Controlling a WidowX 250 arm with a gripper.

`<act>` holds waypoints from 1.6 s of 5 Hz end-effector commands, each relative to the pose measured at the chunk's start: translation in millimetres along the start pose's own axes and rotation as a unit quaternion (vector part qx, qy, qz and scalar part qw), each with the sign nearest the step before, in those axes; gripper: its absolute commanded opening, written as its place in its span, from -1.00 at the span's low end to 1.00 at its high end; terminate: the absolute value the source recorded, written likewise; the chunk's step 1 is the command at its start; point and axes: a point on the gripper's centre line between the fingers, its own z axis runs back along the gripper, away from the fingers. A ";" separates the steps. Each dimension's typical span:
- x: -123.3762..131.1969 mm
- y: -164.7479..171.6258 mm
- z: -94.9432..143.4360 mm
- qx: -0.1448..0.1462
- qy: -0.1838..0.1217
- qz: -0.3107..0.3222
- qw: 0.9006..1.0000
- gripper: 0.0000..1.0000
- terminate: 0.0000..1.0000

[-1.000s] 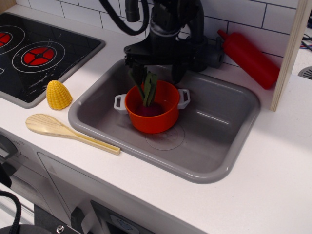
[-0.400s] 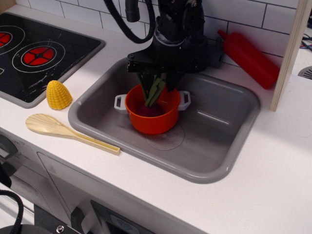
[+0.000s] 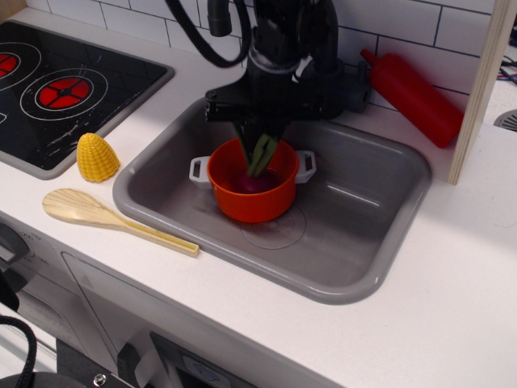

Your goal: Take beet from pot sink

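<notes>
The orange pot (image 3: 250, 202) with two white-grey handles stands in the left middle of the grey sink (image 3: 363, 214). The beet (image 3: 255, 183) sits in the pot; its magenta bulb shows just above the pot's floor and its green stalks point up. My black gripper (image 3: 260, 139) hangs right over the pot. Its fingers are closed together on the green stalks. The lower part of the bulb is hidden by the pot wall.
A yellow corn piece (image 3: 97, 157) and a wooden spoon (image 3: 113, 217) lie on the counter left of the sink. A stove top (image 3: 56, 89) is at the far left. A red ketchup bottle (image 3: 416, 97) lies behind the sink. A wooden post (image 3: 485, 81) stands at the right.
The fingers, wide apart over the pot a second ago, have closed on the beet's stalks. The stalks now stand straighter and the bulb is still at about the same height in the pot.
</notes>
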 end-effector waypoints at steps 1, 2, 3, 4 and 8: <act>26.8 2.2 65.3 -0.052 -0.035 0.088 0.994 -1.00 -1.00; 11.4 6.0 86.8 -0.059 0.001 0.166 0.984 -1.00 -1.00; -11.3 6.2 99.4 -0.044 0.041 0.172 0.983 -1.00 -1.00; -36.9 2.8 96.7 -0.015 0.060 0.162 0.985 -1.00 -1.00; -41.9 43.7 34.2 0.017 0.022 0.107 0.994 -1.00 -1.00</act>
